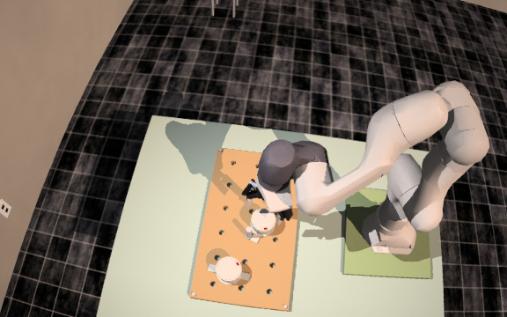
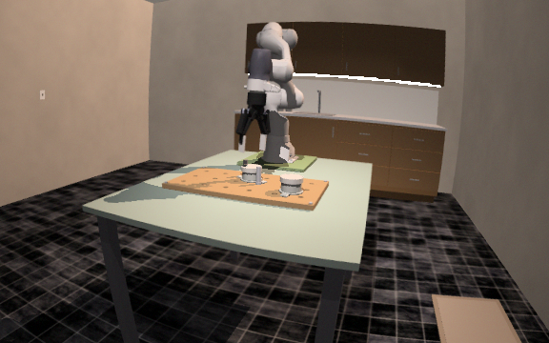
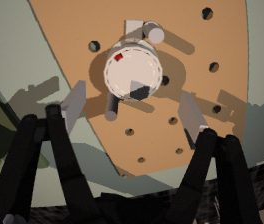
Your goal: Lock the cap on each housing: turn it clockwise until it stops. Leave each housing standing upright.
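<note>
Two white round housings with caps stand upright on an orange pegboard [image 1: 245,229]. The near-arm housing [image 1: 262,221] carries a red mark on its cap; it also shows in the side view [image 2: 252,172] and in the wrist view [image 3: 132,72]. The second housing [image 1: 229,269] stands toward the board's front end, also in the side view [image 2: 291,183]. My gripper [image 2: 254,130] is open and empty, hovering well above the first housing; its black fingers frame that cap from above in the wrist view.
The board has several dark holes and lies on a pale green table [image 1: 157,246]. The arm's base stands on a green mat [image 1: 385,246] to the right. Kitchen cabinets [image 2: 375,148] line the far wall.
</note>
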